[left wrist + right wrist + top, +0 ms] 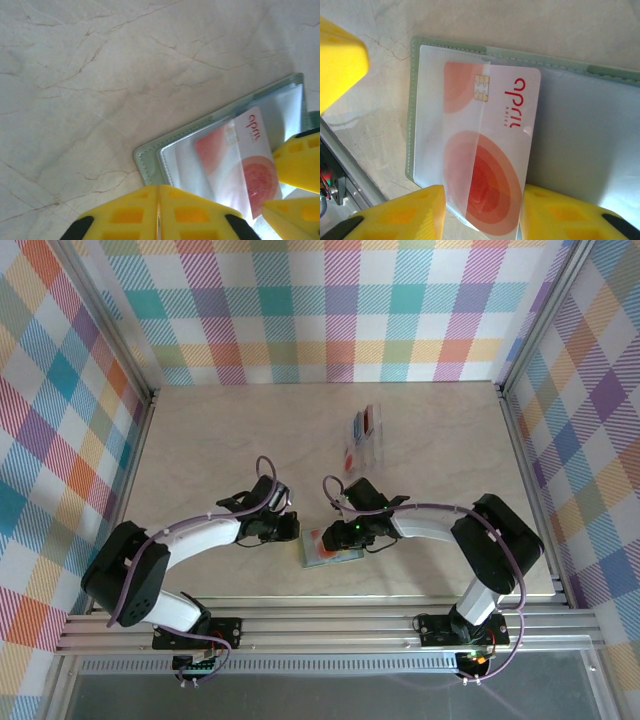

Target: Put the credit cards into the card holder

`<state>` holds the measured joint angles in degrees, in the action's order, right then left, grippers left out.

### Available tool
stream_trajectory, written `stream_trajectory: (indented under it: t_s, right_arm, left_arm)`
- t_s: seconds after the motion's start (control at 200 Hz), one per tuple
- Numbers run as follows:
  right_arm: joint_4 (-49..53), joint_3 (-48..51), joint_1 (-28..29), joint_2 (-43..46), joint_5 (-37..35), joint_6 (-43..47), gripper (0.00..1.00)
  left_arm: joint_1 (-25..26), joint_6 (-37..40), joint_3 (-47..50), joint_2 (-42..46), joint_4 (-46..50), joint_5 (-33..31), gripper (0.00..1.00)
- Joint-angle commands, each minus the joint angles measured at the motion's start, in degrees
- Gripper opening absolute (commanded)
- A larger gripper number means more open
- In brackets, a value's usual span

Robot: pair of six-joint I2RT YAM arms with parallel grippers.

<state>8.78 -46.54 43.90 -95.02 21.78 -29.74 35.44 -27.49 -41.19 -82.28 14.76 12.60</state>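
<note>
Showing marbled table (200, 440), with clear rack (365, 435) standing farther back. Reaching inward from the near edge: left gripper (159, 192), fingers pressed together; right gripper (482, 200), fingers spread apart. Lying open and flat between them: sage-green card holder (585, 145), one corner just beside the left fingers. Tucked halfway under its clear pocket: pale credit card (490, 150) with orange-red disc, free end flanked by the right fingers.

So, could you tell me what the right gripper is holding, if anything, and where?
Nothing, seemingly: the right gripper stands open astride one end of the pale card, partly tucked into the card holder.
</note>
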Motion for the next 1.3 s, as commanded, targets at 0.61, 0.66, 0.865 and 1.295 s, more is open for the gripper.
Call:
stream_trajectory:
  t_s: [0.61, 0.66, 0.865, 1.295]
  right_arm:
    - [1.61, -2.03, 1.26, -0.82, -2.71, 0.54, 0.11]
    - [1.47, -2.22, 1.49, -1.15, -2.54, 0.36, 0.11]
    - [-0.96, -3.24, 2.82, -3.11, -1.05, -1.23, 0.11]
    - [7.37, -5.57, 5.41, 0.37, -11.59, 1.29, 0.43]
  left_arm:
    - [4.13, -6.45, 5.64, -5.11, -9.39, 3.07, 0.00]
    - [4.47, -6.93, 6.00, -5.42, -9.96, 2.58, 0.00]
    - [5.39, -8.14, 7.17, -5.22, -11.11, 1.05, 0.00]
    - [5.73, -7.93, 4.68, -5.40, -7.16, -1.23, 0.00]
